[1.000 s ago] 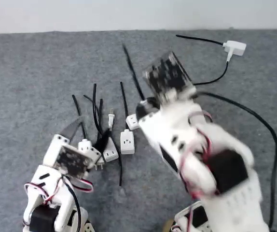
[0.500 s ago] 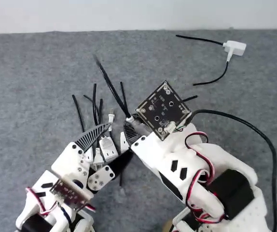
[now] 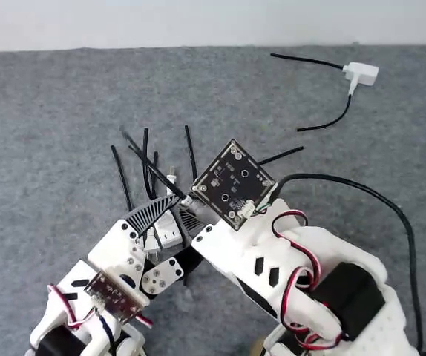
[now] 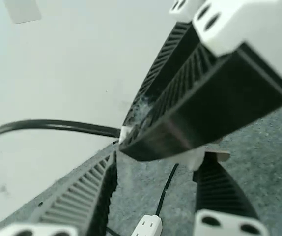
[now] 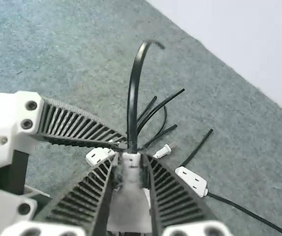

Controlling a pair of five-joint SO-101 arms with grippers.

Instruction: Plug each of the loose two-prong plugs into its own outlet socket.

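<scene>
White connector (image 5: 126, 201) being clamped by right gripper (image 5: 129, 157) jaws.
Left gripper (image 4: 158, 164) jaws being held wide apart beside it.

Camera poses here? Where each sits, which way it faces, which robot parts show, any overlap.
High view: fixed overhead, looking down on the gray carpet; left arm and right arm show.
Left wrist view: on the left arm, facing past the open left gripper at the right gripper.
Right wrist view: on the right arm, facing down its fingers, shut on a white connector, toward carpet.
Shared: both wrist views show the connector's black cord.
</scene>
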